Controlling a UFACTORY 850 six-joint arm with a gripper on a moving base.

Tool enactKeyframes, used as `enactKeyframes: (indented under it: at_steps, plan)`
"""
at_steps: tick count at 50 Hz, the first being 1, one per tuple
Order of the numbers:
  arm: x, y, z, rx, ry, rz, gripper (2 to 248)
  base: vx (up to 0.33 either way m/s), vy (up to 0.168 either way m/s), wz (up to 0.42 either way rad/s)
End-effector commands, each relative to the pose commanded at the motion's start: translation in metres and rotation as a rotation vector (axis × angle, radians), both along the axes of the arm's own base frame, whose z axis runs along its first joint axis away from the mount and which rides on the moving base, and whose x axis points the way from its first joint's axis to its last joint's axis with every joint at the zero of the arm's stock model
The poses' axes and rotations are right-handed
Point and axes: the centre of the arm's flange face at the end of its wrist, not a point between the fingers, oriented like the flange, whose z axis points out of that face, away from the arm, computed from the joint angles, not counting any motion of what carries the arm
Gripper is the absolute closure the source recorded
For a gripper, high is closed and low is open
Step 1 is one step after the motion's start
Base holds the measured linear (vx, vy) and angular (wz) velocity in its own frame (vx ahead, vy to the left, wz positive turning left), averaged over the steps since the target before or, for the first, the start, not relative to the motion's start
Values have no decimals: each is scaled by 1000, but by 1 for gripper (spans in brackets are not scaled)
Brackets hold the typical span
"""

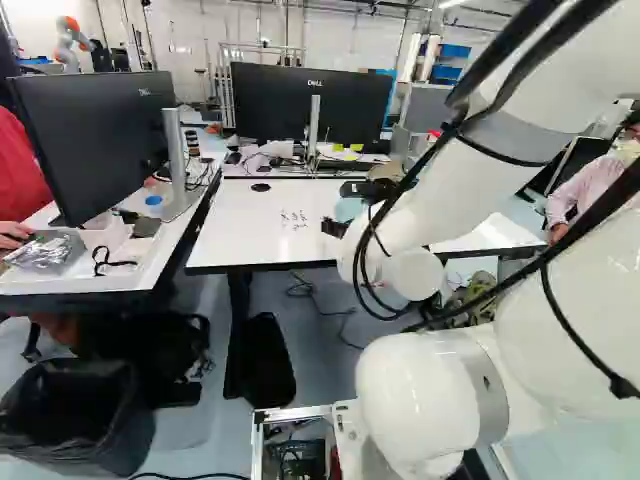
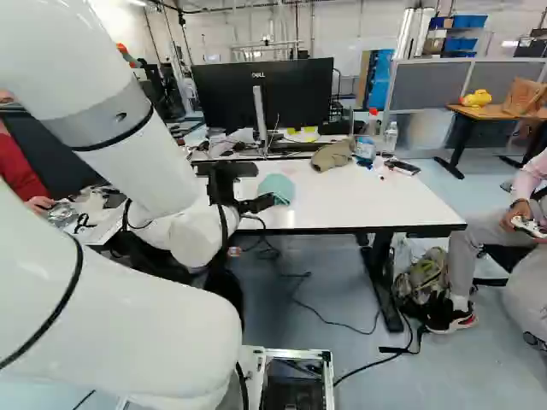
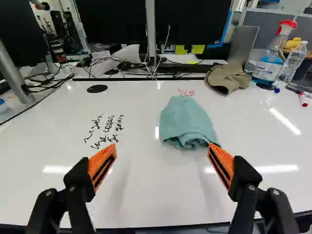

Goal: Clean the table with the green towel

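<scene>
Well, starting closest in: reaching with a smooth, rounded white arm [image 2: 111,316], with black cables strapped along the curves, out over a hard white tabletop [image 3: 146,195] with a thin dark edge. Carrying at the end of it a black two-fingered gripper [image 2: 248,205], spread wide, with ribbed orange pads [image 3: 102,168] facing one another across a broad gap. Just ahead of that gap, and nearer to one finger than the other, see a soft blue-green cloth towel [image 3: 187,122], heaped into a rounded mound with loose folds along the near edge. Cannot tell whether touching that closer fingertip or only seen past it. Off to the other side of the towel, find slanting lines of black handwriting [image 3: 105,130] on the glossy surface, streaked elsewhere with pale reflections. Behind the towel, make out a small red scribble [image 3: 185,92], and farther back from the writing, a flat black oval disc [image 3: 97,88]. Beyond, on the same side as the scribble, notice a crumpled khaki fabric bundle [image 3: 227,80], then a clear plastic spray bottle [image 3: 268,66] with a red-and-white trigger, beside a slim clear plastic bottle [image 3: 294,61]. Past the table's back edge, see tangled thin cables [image 3: 117,66], square yellow paper notes [image 3: 197,49] and a broad flat black monitor [image 3: 195,22] on a silvery upright stand [image 3: 150,29]
</scene>
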Motion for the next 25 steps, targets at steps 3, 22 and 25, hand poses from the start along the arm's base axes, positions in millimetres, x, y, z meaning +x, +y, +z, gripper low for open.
enactKeyframes:
  at_steps: [3,22,25]
  plan:
    - [12,-3,7,0,-14,-12,3,0,0,0]
    - [51,-15,21,-1,-29,-45,3,0,0,0]
    - [58,-16,21,-1,-28,-50,3,0,0,0]
